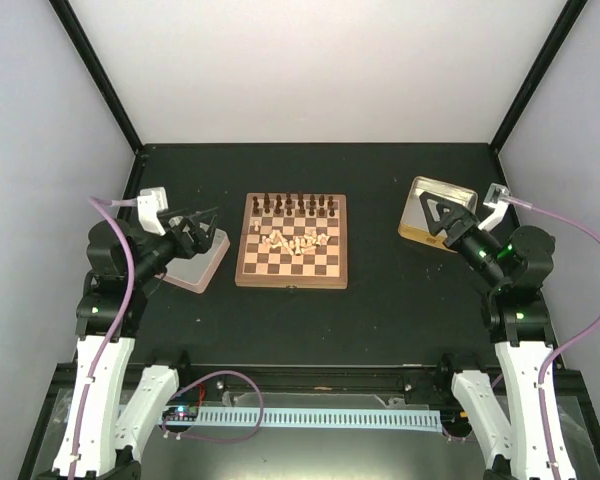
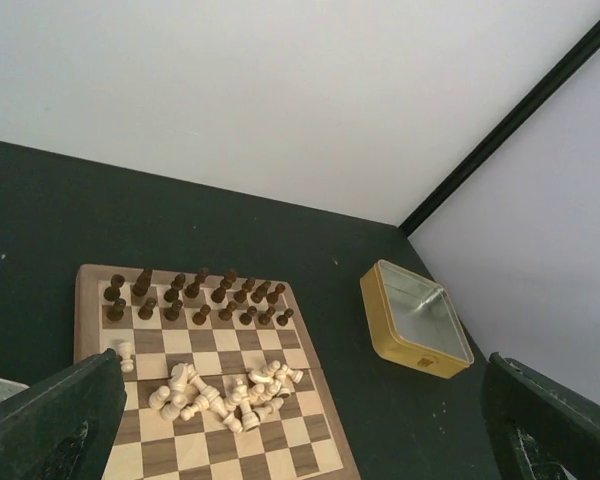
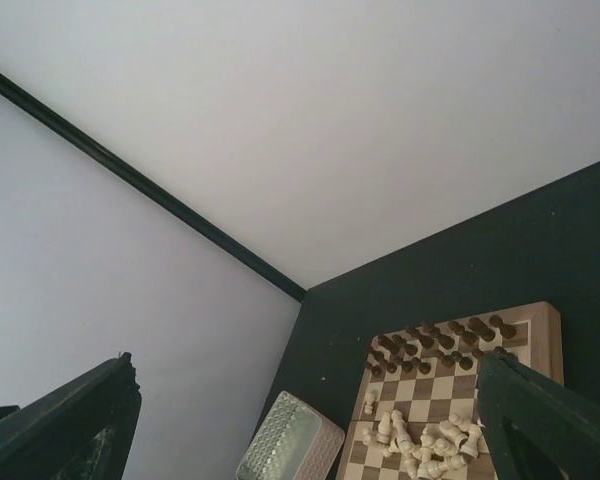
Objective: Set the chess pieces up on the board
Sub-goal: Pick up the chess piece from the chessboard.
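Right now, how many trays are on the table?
2. A pale tray lies left of the board; a yellow tray lies right of it. No third shows in any view, though the arms could hide a small one.

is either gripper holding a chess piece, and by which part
Nothing is held: the left gripper and right gripper are open and empty, chess pieces heaped on the board.

The left arm (image 1: 105, 335) and right arm (image 1: 525, 345) are built from white lower links and black upper joints. A mauve cable (image 1: 115, 203) is run along each. Small green lights (image 1: 521, 316), possibly indicators, are seen.
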### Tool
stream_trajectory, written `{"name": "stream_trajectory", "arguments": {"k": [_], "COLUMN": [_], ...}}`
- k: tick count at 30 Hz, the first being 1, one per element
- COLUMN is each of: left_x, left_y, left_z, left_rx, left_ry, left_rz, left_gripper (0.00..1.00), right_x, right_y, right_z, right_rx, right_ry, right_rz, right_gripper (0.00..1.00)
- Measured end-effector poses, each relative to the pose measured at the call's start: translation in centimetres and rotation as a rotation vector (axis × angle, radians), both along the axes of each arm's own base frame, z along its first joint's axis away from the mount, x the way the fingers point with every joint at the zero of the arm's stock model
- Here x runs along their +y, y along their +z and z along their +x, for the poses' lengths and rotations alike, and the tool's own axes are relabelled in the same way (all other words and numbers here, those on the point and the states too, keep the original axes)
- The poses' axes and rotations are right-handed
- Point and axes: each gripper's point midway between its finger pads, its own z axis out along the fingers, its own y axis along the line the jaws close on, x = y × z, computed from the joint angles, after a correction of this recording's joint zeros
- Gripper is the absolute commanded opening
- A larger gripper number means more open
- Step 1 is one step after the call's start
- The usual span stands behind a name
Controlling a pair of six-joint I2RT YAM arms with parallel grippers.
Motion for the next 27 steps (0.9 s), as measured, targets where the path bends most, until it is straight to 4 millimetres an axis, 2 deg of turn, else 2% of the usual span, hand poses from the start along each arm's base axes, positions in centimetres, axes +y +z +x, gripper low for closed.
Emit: {"name": "stream_trajectory", "arguments": {"k": [6,11,16,20,23,25,27], "left_x": [-0.6,-1.0,-2.3,-4.5,-5.4,-5.4,-5.2], "left_y": [0.7,0.2,-2.5,-6.1,-9.2,-10.7,-11.7], "left_z": [-0.6,-0.5,-0.2,0.1,0.8,1.2,1.5], "left_rx": [-0.042,-0.048,-0.009,0.093,0.233,0.295,0.335], "left_ry": [-0.044,-0.072,-0.155,-0.307,-0.364,-0.358,-0.332], "left_rz": [0.013,0.016,-0.030,-0.142,-0.206,-0.216,-0.209], "left_gripper": [0.99,0.99,0.99,0.97,0.95,0.95,0.94], "right_x": [0.0,0.4,1.1,1.8,2.4,3.2,4.2], "right_y": [-0.5,-2.6,-4.2,-6.6,-9.8,-12.5,-14.2], "right_z": [-0.1,-0.1,0.4,1.6,2.7,3.1,3.4], "right_rx": [-0.015,-0.004,0.025,0.101,0.193,0.275,0.324], "right_ry": [0.003,0.025,0.076,0.133,0.172,0.201,0.232], "right_rz": [-0.010,-0.007,-0.016,-0.027,-0.022,-0.025,-0.048], "right_gripper": [1.00,0.99,0.89,0.81,0.76,0.75,0.72]}}
